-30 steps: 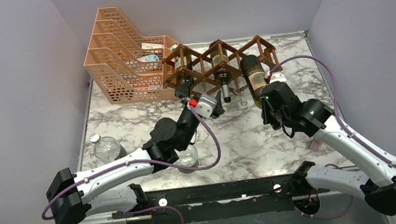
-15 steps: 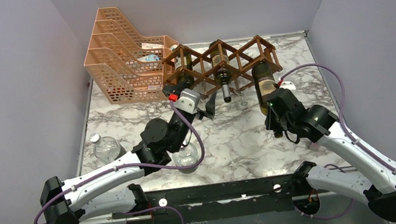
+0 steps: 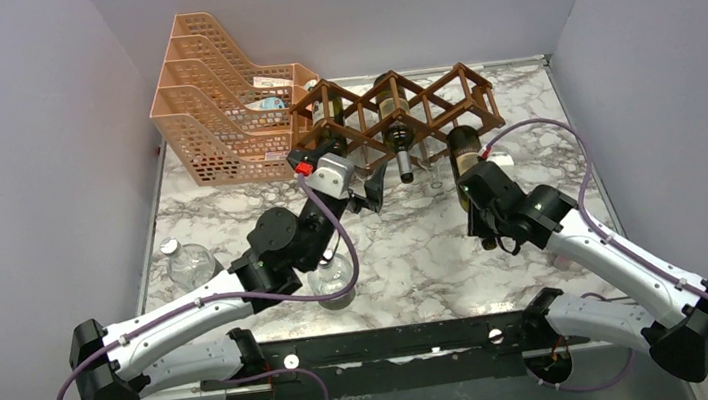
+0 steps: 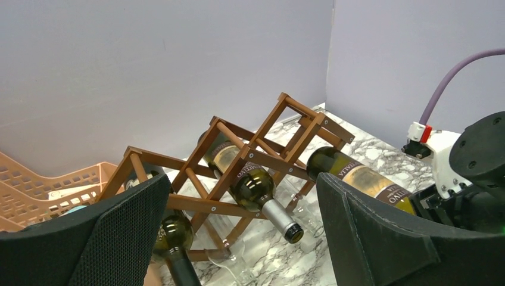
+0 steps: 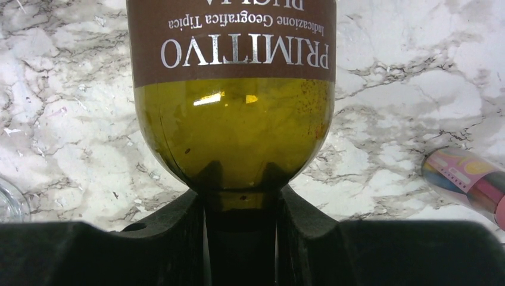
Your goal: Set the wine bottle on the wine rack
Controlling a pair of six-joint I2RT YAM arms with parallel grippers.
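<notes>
Marble table (image 3: 415, 243), right gripper (image 5: 241, 202) clamped on the bottle (image 3: 465, 152) by its neck, base at four o'clock of the rack (image 3: 419, 102): best slide it level, straight toward twelve; left gripper (image 3: 359, 189) gapes wide, empty.

reddish-brown wine rack (image 4: 202, 207), olive-green wine bottle (image 5: 232, 128), marbled bench (image 3: 415, 243)
the wine bottle's label is brown with silvery-white lettering; the bench is white veined in grey; at its far left corner the perforated tiered tray (image 3: 211, 126) is peach-orange; the cable (image 3: 581, 149) is purple; the other bottles (image 4: 253, 187) on the rack are dark green.
</notes>
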